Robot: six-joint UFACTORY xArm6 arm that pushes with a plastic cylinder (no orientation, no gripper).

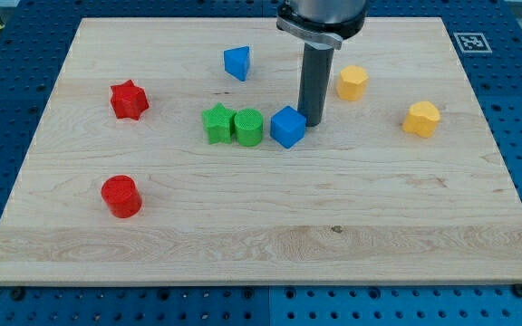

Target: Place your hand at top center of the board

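My dark rod comes down from the view's top, and my tip (pixel 314 121) rests on the wooden board (pixel 261 226) just right of the blue cube (pixel 287 126), touching or nearly touching it. Left of the cube stand a green cylinder (pixel 248 127) and a green star (pixel 217 123) in a row. A blue wedge-like block (pixel 236 62) lies toward the view's top, left of the rod. A yellow block (pixel 352 81) sits just right of the rod.
A second yellow block (pixel 421 119) lies at the view's right. A red star (pixel 128 100) is at the left and a red cylinder (pixel 120 196) at the lower left. A marker tag (pixel 470 41) sits just off the board's top right corner.
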